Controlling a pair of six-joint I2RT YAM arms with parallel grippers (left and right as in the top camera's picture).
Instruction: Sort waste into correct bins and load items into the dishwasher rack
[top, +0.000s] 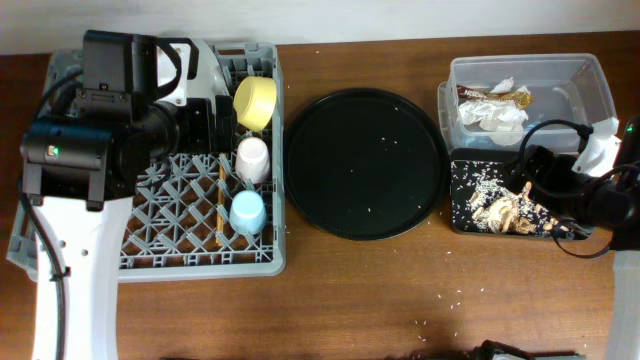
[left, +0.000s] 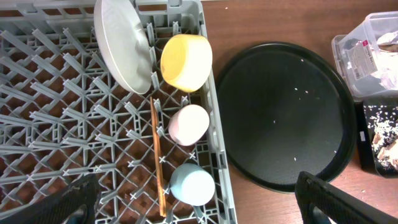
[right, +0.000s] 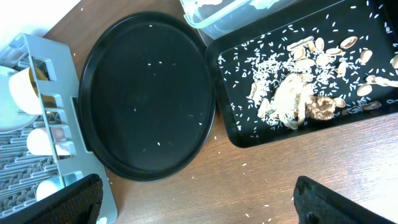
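The grey dishwasher rack (top: 200, 268) holds the grey-green plate (left: 121, 43) standing on edge, the yellow bowl (left: 186, 62), the pink cup (left: 189, 124), the light blue cup (left: 193, 184) and the wooden chopsticks (left: 157, 155). My left gripper (left: 199, 202) is open and empty above the rack's right side. The clear tub (top: 590, 70) holds white napkins (top: 495, 115) and the brown-gold wrapper (top: 505, 95). The shallow black rectangular tray (right: 227, 134) holds food scraps (right: 298, 99) and rice. My right gripper (right: 205, 202) is open and empty, raised near this tray.
The large round black tray (top: 366, 163) lies between the rack and the bins, with a few rice grains on it. Loose rice grains dot the wooden table (top: 430, 300) in front of it. The left arm body covers the rack's back left.
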